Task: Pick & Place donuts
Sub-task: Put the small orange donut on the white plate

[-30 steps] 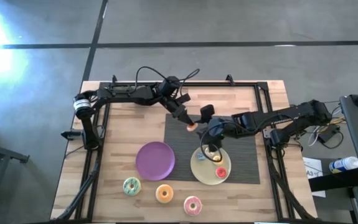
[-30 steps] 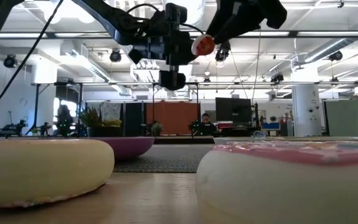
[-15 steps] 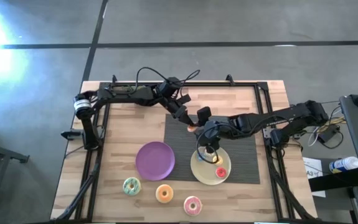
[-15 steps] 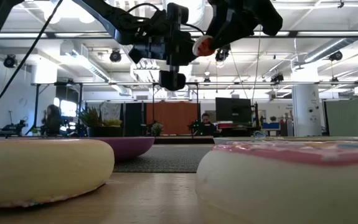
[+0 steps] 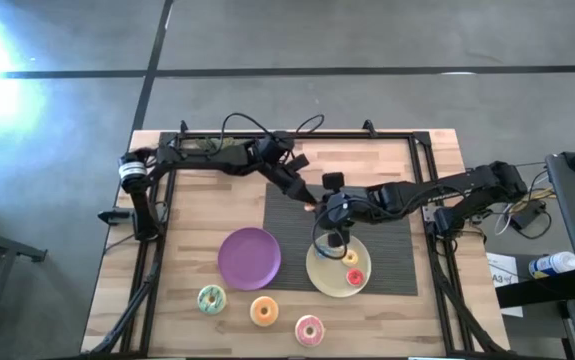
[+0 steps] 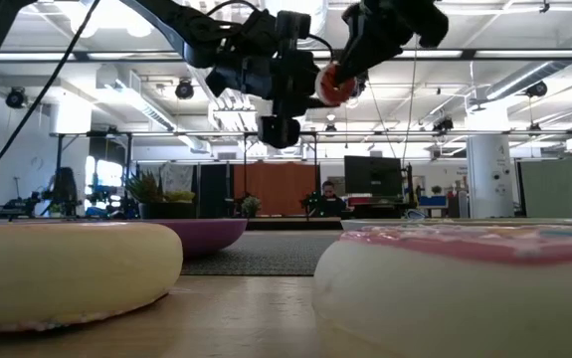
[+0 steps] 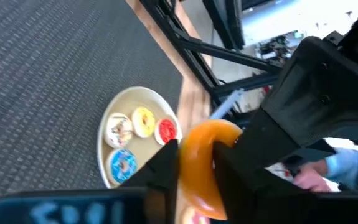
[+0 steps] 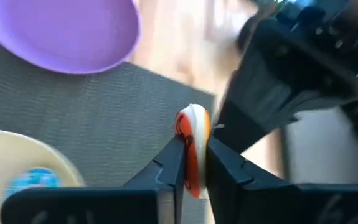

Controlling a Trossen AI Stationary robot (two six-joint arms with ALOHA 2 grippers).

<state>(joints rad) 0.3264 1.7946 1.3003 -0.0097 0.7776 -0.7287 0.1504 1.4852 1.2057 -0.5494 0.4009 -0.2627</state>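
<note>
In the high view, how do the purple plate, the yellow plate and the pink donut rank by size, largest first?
1-2. Round purple plate and round yellow plate: they look about alike, so I do not rank them.
3. Pink-iced ring donut: clearly smallest.

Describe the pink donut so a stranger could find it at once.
Find the purple plate on the wooden table. Three donuts lie in a row on the wood beside it. The pink donut is the end one, nearest the yellow plate; its neighbours are an orange donut and a green donut.

Left gripper (image 5: 312, 204) with orange donut (image 5: 310, 207) moved closer to right gripper (image 5: 329, 209).
</note>
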